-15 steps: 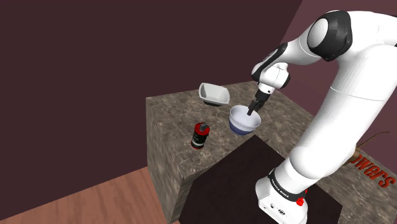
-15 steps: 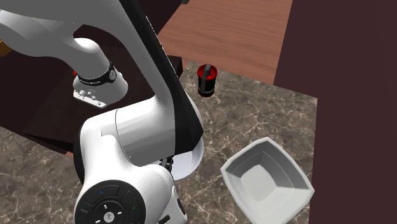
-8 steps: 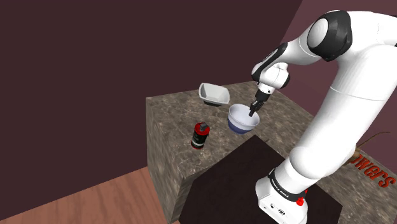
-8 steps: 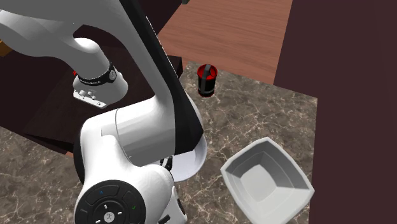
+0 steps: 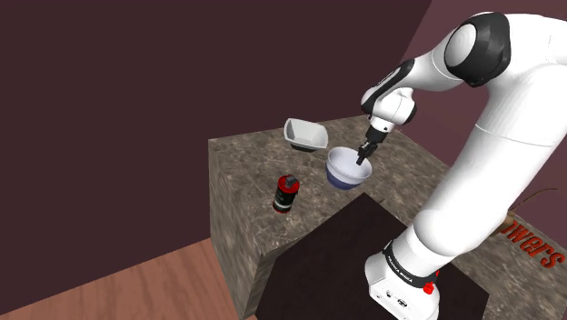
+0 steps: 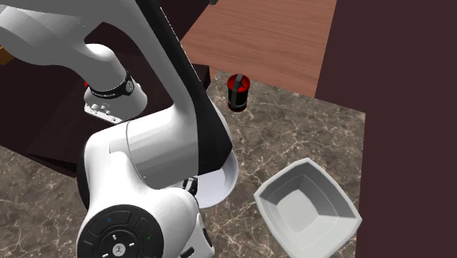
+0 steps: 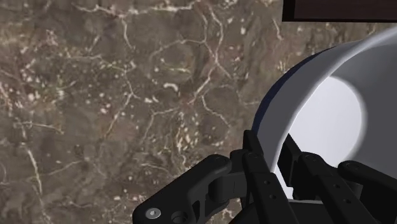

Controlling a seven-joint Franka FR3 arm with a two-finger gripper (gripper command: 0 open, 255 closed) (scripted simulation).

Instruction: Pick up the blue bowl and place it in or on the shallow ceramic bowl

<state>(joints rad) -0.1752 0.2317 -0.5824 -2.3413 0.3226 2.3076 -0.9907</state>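
Observation:
The blue bowl [image 5: 348, 170], dark blue outside and pale inside, sits on the marble counter [image 5: 245, 195]. My black gripper [image 5: 364, 156] is shut on its rim on the side toward the arm. In the wrist view the two fingers [image 7: 257, 175] clasp the bowl's wall [image 7: 299, 108], one outside and one inside. The second exterior view has the bowl [image 6: 220, 187] mostly hidden behind the arm. The shallow ceramic bowl [image 5: 305, 135] is white and squarish, standing just beyond the blue bowl toward the counter's far corner; it is also the white dish [image 6: 307, 207] in the second exterior view.
A red and black can [image 5: 286, 193] stands upright near the counter's front edge, at the shoulder view's left of the blue bowl, and shows as the can [image 6: 237, 91] in the second exterior view. A dark stand [image 5: 363, 255] is below the arm. Wooden floor [image 5: 145, 286] lies beyond the counter's edge.
The fingers have closed onto the blue bowl's rim. The bowl has shifted slightly in the second exterior view, and the arm's upper links have risen a little.

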